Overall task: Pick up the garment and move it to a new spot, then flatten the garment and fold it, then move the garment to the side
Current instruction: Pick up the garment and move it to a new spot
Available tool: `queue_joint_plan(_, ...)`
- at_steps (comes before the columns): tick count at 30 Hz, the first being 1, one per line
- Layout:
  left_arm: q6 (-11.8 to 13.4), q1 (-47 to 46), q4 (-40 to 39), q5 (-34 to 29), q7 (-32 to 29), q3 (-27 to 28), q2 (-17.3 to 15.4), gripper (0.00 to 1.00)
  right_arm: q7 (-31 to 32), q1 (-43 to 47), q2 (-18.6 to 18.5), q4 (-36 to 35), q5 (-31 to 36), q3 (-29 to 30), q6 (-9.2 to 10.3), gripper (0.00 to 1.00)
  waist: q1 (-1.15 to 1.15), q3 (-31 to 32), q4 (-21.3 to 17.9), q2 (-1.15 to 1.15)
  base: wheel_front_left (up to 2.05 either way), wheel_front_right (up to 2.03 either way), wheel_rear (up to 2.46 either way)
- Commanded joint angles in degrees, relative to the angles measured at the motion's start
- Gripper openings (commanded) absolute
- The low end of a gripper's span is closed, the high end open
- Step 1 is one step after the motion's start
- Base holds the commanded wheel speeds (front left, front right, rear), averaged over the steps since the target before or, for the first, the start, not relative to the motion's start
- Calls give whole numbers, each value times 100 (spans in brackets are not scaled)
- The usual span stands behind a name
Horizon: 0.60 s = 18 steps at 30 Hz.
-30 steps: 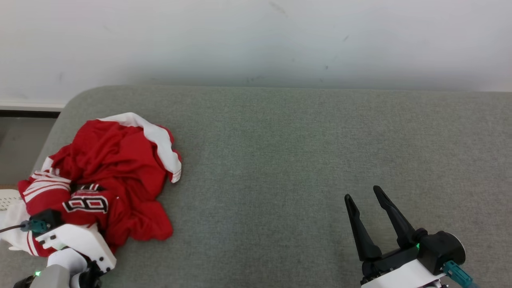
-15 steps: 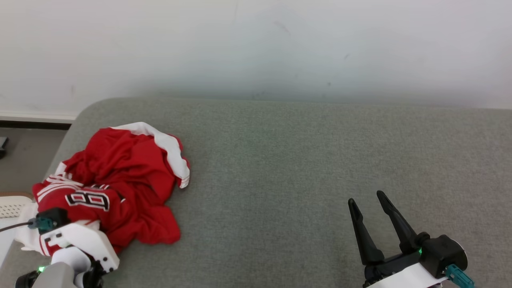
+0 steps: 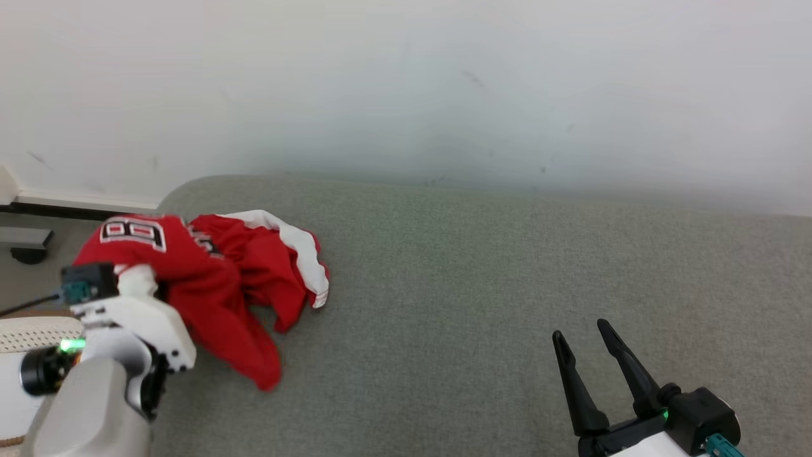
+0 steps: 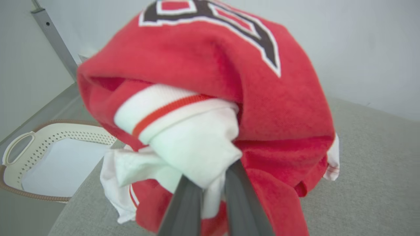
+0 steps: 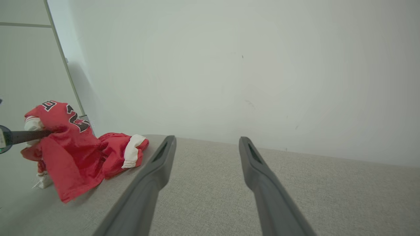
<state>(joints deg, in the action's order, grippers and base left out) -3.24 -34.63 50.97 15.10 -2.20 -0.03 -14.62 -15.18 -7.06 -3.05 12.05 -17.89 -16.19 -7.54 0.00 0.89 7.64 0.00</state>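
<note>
Pale wall (image 3: 406,76) behind, scuffed in spots. Grey upholstered surface (image 3: 476,285) spans the view below it. Red-and-white garment (image 3: 209,279) at the surface's left end, near the rounded corner: numbered part bunched and raised off the fabric, the rest draping down onto the surface, a white-trimmed fold lying to its right. Cream perforated basket (image 4: 65,135) on the floor beyond the left edge. Left gripper (image 4: 210,186) pinched tight on a white fold of the garment, red cloth hanging over its fingers. Right gripper (image 3: 578,329) low at the right, well apart from the garment, jaws spread, holding nothing
</note>
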Motion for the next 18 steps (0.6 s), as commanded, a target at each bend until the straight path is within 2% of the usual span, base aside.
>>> queue_joint_plan(1, 29, -80, -206, -86, 41, -36, -11, 0, 6, 56, 0, -13, -47, 14, 10, 100, 0, 38, 35, 0, 0, 0, 0)
queue_joint_plan(10, 166, 207, -2427, -286, -347, -344, -18, 0, 5, 118, 2, -10, -71, -8, 10, 100, 0, 217, -68, 0, 0, 0, 0)
queue_joint_plan(18, 228, 637, -4406, -110, -1035, -487, 110, 0, 6, 61, -9, -66, 14, 33, 10, 100, 0, 300, -521, 0, 0, 0, 0)
